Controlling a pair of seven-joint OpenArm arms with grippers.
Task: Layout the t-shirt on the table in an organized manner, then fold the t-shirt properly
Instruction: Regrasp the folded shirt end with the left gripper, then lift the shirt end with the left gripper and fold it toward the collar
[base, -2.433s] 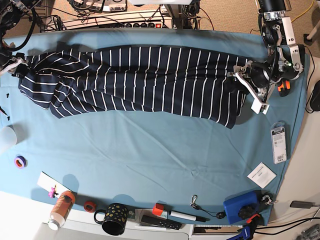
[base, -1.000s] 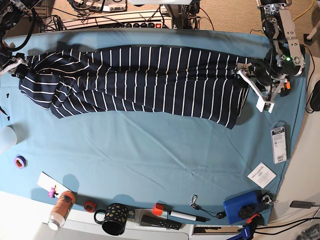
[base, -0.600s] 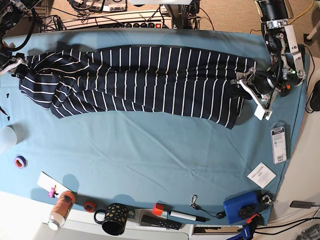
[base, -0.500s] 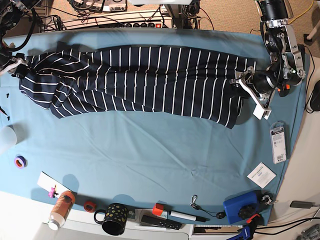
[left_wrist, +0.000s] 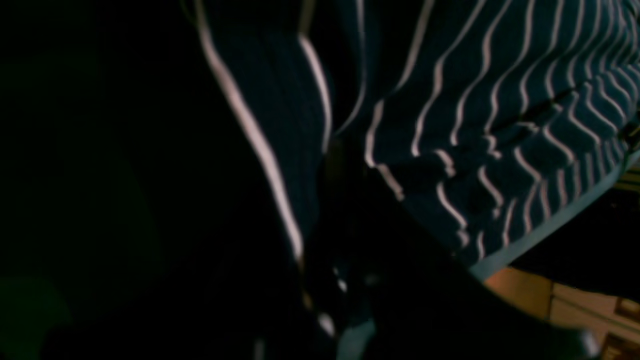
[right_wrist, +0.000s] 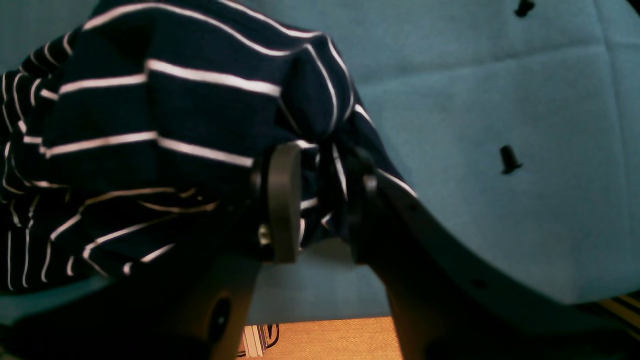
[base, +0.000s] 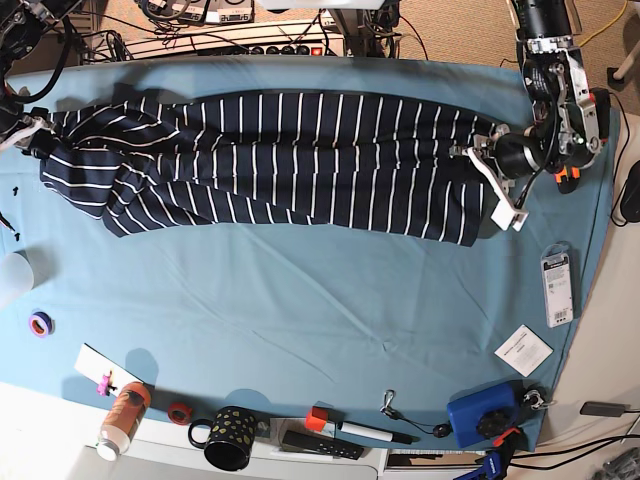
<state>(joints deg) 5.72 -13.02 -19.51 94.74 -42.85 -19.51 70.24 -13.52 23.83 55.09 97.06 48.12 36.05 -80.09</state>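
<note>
T-shirt (base: 280, 160) stretches between both pincers.

The t-shirt (base: 280, 160) is dark navy with thin white stripes, on a table (base: 300, 300) draped in teal-blue cloth. Along the near edge stand a black mug (base: 228, 438) with gold dots, a blue box (base: 480, 415) and a red tape ring (base: 40, 323)

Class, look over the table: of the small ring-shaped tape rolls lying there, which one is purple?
The purple tape roll, lying alone near the table's left edge. The other ring, the red tape roll, sits beside the black spotted mug.
</note>
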